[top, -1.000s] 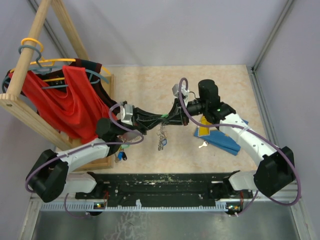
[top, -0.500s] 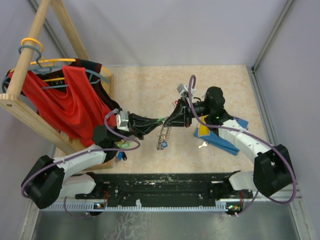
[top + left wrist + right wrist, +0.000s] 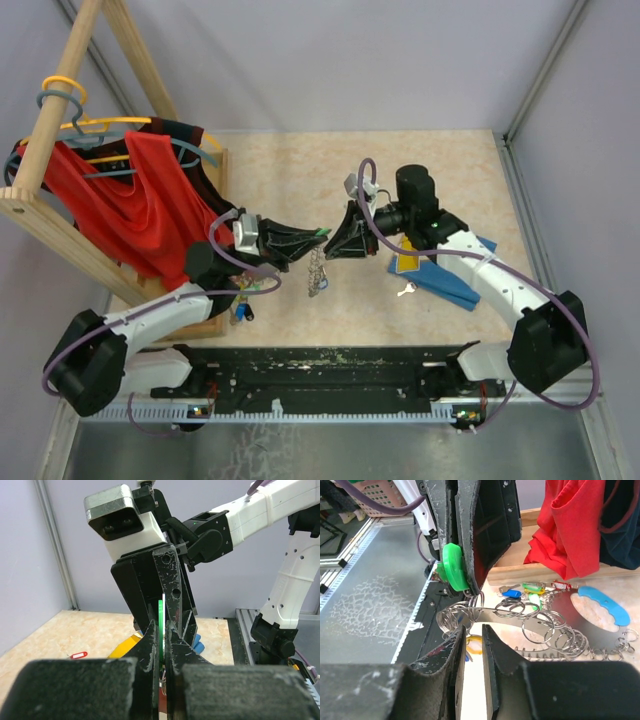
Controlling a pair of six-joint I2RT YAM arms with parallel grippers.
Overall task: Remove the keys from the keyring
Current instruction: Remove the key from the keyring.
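The keyring, a grey metal band fringed with silver loops, hangs between the two grippers above the table. My left gripper is shut on a green key tag attached to the ring. The tag shows as a thin green strip in the left wrist view and as a green blob in the right wrist view. My right gripper faces the left one. Its fingertips stand a narrow gap apart just under the ring band, with nothing between them.
Loose keys with blue, green and red tags lie on the table near the wooden rack, which holds red clothes. A blue and yellow block and a silver key lie to the right. A red tag lies apart.
Both grippers and the hanging ring have barely moved. The right gripper has opened slightly. The left gripper still holds the green tag.
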